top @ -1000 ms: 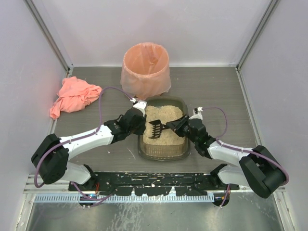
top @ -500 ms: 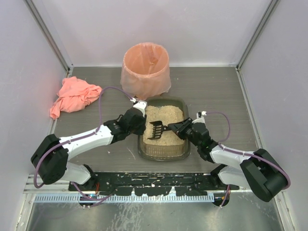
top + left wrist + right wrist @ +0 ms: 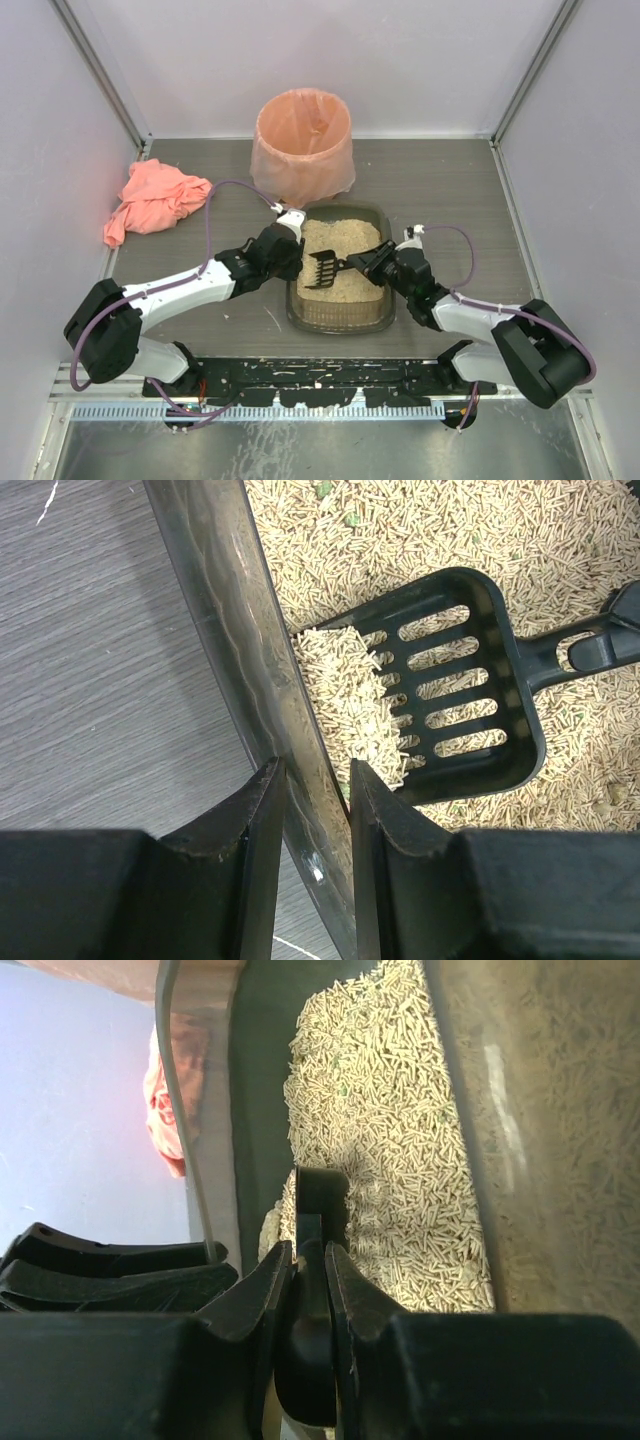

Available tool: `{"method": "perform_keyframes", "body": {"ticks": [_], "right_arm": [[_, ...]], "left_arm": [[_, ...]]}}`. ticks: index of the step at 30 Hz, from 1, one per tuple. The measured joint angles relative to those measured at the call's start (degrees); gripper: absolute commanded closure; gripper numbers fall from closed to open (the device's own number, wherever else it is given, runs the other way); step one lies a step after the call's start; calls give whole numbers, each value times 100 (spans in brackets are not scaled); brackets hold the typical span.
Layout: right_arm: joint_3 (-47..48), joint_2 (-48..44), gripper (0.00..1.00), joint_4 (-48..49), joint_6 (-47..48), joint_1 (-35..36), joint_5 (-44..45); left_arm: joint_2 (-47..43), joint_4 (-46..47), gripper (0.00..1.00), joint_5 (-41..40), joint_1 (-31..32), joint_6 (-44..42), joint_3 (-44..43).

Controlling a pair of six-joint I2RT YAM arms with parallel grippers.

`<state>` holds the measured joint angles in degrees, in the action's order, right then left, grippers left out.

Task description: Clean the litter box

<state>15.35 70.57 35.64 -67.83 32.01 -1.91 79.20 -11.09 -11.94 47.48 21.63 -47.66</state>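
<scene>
The litter box [image 3: 340, 310] is a dark translucent tray of beige pellets at the table's middle. My left gripper [image 3: 290, 262] is shut on its left wall [image 3: 225, 610], one finger outside, one inside. My right gripper [image 3: 368, 263] is shut on the handle of a black slotted scoop [image 3: 325, 270]. The scoop [image 3: 460, 680] lies in the tray with a heap of pellets on its blade. In the right wrist view the scoop handle [image 3: 310, 1340] is pinched between my fingers above the pellets [image 3: 390, 1130].
A round bin lined with a peach bag [image 3: 303, 140] stands just behind the tray. A crumpled pink cloth [image 3: 155, 200] lies at the left. White walls close the back and sides.
My right gripper has shifted slightly back and forth with the scoop, ending near where it began. The left arm and the tray have not moved.
</scene>
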Motion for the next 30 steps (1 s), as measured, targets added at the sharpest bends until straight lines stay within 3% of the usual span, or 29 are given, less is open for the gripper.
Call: {"method": "perform_keyframes", "body": {"ticks": [5,11,18,30], "right_arm": [[516,-273,99,-975,728,0,149],[1646,-763,100,-2498,2498,2,496],[2437,-1093,99,-3530,4181,74,916],[3250,-813,99,-4168,6127,1550,2870]], "left_arm": [[-2,0,71,2,0,0,0],[-4,0,71,2,0,0,0],[-4,0,71,20,-7,2,0],[-4,-2,71,33,-20,22,0]]}}
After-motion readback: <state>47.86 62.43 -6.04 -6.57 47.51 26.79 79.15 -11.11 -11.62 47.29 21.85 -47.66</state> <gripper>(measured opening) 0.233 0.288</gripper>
